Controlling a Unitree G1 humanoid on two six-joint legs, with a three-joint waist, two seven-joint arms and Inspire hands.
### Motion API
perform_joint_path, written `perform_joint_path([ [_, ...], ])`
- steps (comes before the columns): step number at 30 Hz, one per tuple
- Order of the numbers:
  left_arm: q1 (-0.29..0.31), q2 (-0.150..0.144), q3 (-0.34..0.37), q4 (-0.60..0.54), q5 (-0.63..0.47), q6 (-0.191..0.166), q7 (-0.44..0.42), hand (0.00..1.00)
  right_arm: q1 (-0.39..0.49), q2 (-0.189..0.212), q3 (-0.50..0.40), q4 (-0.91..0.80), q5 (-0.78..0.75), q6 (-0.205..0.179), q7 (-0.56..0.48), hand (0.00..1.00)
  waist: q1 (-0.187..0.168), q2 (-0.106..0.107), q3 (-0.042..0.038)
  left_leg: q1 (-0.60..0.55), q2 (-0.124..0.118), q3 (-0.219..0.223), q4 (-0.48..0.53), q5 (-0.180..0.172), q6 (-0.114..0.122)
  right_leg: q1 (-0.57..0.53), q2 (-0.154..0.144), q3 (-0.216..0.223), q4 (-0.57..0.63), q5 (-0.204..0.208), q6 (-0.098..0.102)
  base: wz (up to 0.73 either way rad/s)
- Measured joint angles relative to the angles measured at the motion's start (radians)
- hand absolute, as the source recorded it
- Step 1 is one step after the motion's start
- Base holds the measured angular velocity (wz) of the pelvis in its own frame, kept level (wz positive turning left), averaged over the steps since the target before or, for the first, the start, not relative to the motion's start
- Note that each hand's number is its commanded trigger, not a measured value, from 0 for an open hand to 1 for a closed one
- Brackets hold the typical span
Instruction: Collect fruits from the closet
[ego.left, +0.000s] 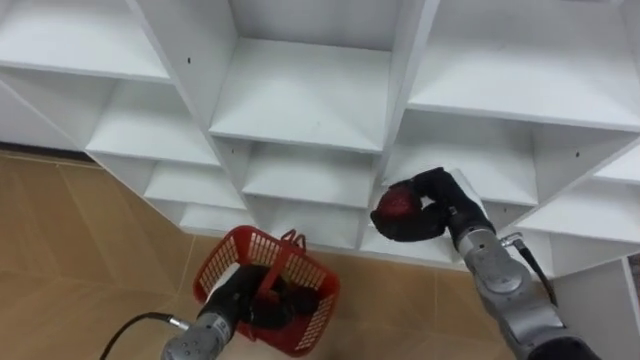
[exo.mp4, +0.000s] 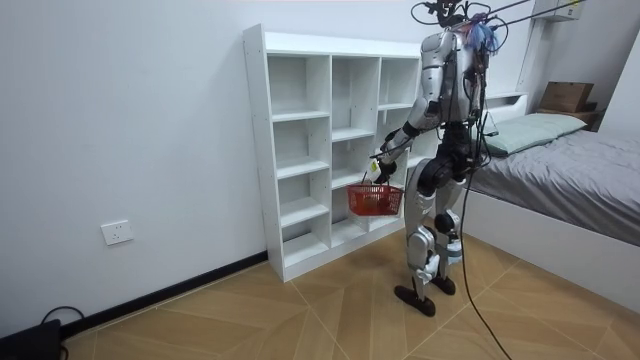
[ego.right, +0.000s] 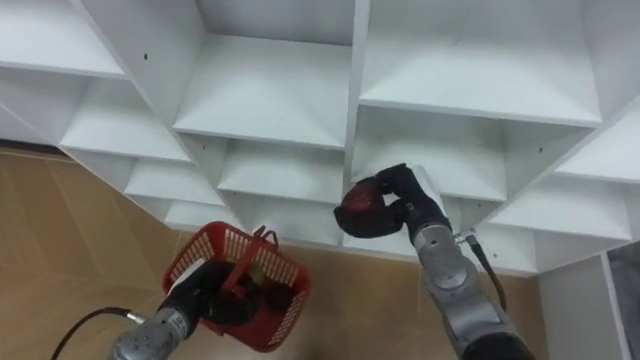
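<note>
This is looking like a bedroom in a home: a grey-covered bed (exo.mp4: 580, 190) with a pillow (exo.mp4: 535, 128) is lying at the room view's right, a white open closet (exo.mp4: 300, 150) is standing against the plain wall (exo.mp4: 130, 120), and wood-patterned floor (exo.mp4: 300, 310) is running beneath them.

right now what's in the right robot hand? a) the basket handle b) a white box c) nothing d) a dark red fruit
d: the right robot hand is curled round a dark red fruit in front of the closet shelves; the left robot hand carries the red basket.
</note>
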Motion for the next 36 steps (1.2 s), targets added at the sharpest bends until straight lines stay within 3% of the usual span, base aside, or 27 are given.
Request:
perform_joint_path([
  [9, 0.001, -0.005, -0.034, -0.023, -0.038, -0.010, -0.010, 1.00, 0.088, 0.004, 0.034, -0.065, -0.002, 0.001, 0.066, 1.00, -0.018, 0.002, -0.0019, 0.060, 0.002, 0.010, -0.021, 0.000, 0.001, 0.052, 0.003, 0.001, -0.017, 0.000, 0.001, -0.02],
  [17, 0.013, 0.003, -0.034, -0.087, -0.038, -0.017, -0.033, 1.00, 0.102, 0.048, 0.055, -0.099, -0.046, 0.001, 0.100, 1.00, -0.016, 0.003, -0.0018, 0.071, 0.013, 0.031, -0.025, -0.001, -0.001, 0.055, 0.016, 0.025, -0.018, 0.005, -0.006, -0.08],
  [27, 0.013, 0.002, -0.034, -0.095, -0.037, -0.026, -0.061, 1.00, 0.112, 0.045, 0.093, -0.075, -0.047, 0.001, 0.121, 1.00, -0.019, 0.021, 0.0005, 0.073, 0.013, 0.031, -0.029, -0.001, -0.001, 0.059, 0.016, 0.023, -0.021, 0.005, -0.006, 0.00],
  [36, 0.013, 0.002, -0.034, -0.094, -0.037, -0.026, -0.064, 1.00, 0.118, 0.048, 0.094, -0.041, -0.114, 0.001, 0.127, 1.00, -0.016, 0.020, 0.0012, 0.072, 0.013, 0.032, -0.030, -0.001, -0.001, 0.060, 0.016, 0.022, -0.028, 0.005, -0.005, 0.00],
])
